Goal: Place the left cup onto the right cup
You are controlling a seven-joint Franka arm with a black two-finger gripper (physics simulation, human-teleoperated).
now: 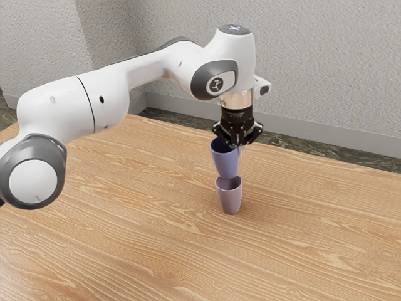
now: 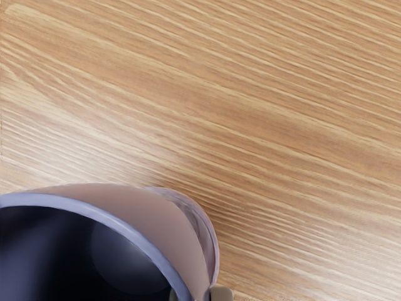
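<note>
Tool [image 1: 237, 143] clamps upper cup [image 1: 223, 159] by its rim, upright, base at lower cup's [image 1: 229, 197] mouth on table [image 1: 125, 213]. Rim grip probably keeps base free to nest.

You see a wooden tabletop [image 1: 125, 238] in light oak tones, with long wavy grain running across it and a few darker swirls. Close up in the wrist view, the same tabletop [image 2: 250, 94] shows fine streaks slanting across the boards. Behind its far edge stands a grey wall [image 1: 326, 50] with a rough, stippled texture, meeting another wall at a corner on the exterior view's left. A pale baseboard [image 1: 313, 128] runs along the foot of the wall, above a strip of dark mottled floor [image 1: 326, 150].
</note>
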